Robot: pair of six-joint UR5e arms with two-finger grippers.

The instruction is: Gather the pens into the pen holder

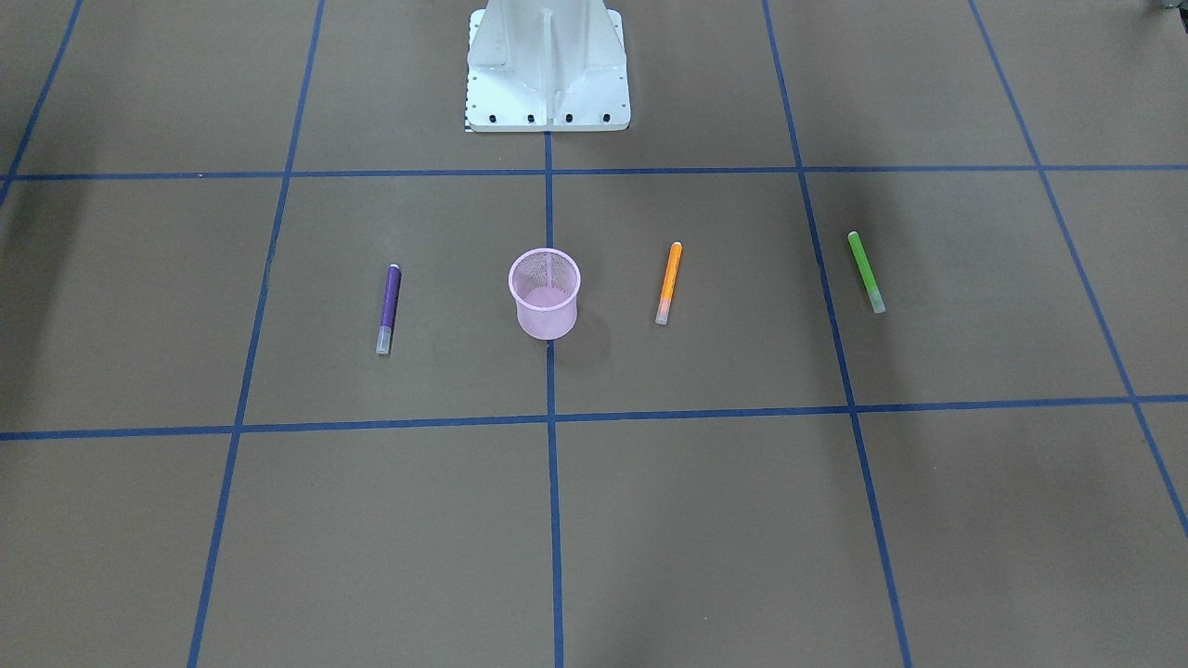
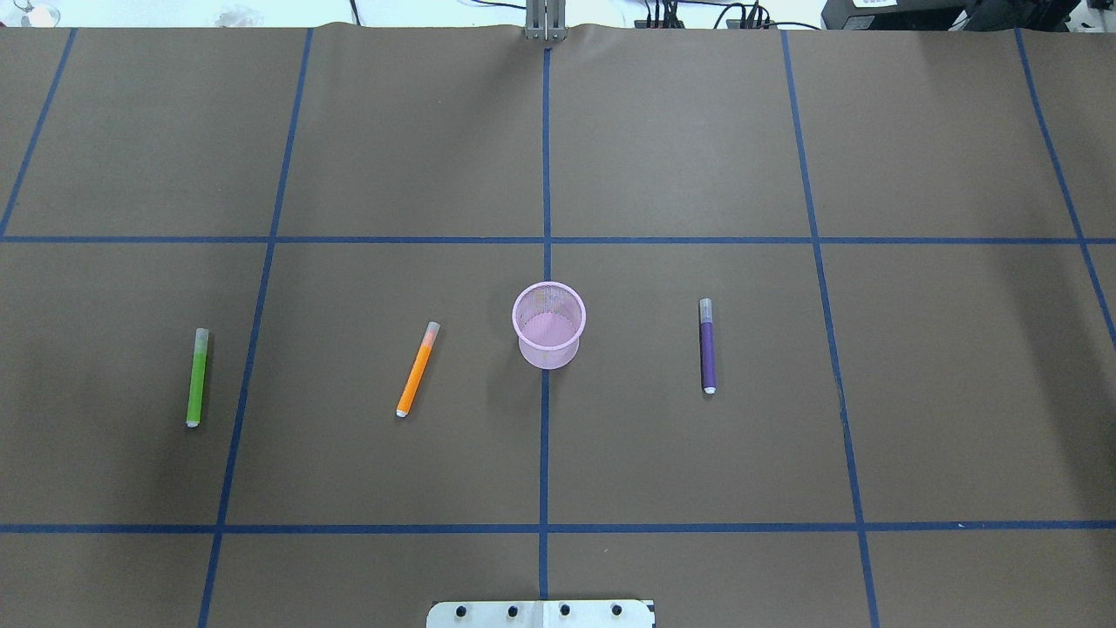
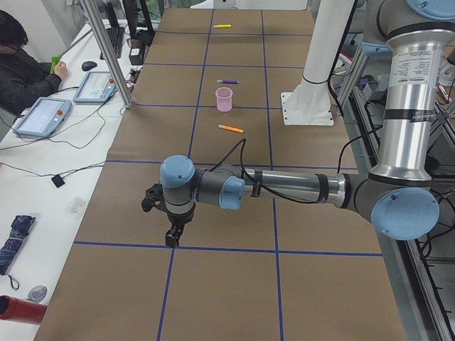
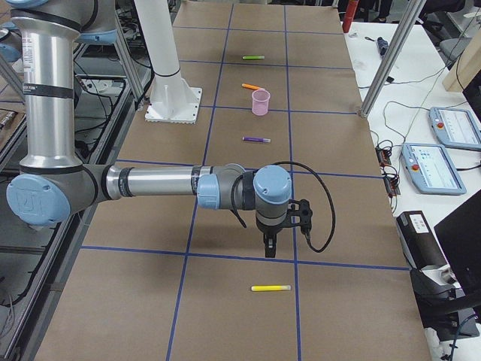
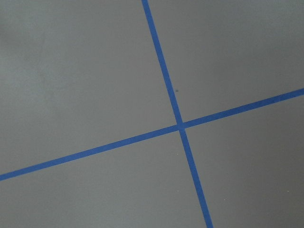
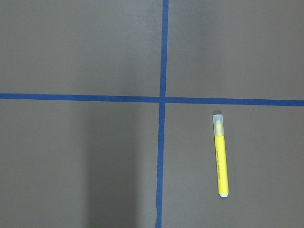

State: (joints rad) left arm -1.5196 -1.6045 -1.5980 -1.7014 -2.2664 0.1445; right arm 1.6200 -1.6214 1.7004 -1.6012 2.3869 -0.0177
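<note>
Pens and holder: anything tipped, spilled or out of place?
Nothing spilled or damaged. The pen holder stands upright, empty; purple pen, orange pen and green pen lie flat beside it. The yellow pen lies far off toward the robot's right.

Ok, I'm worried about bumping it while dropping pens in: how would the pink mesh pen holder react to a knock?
The pen holder looks light, its walls being see-through mesh, so it would probably slide easily. It may also tip: it stands empty and upright, narrower at the base than at the rim.
</note>
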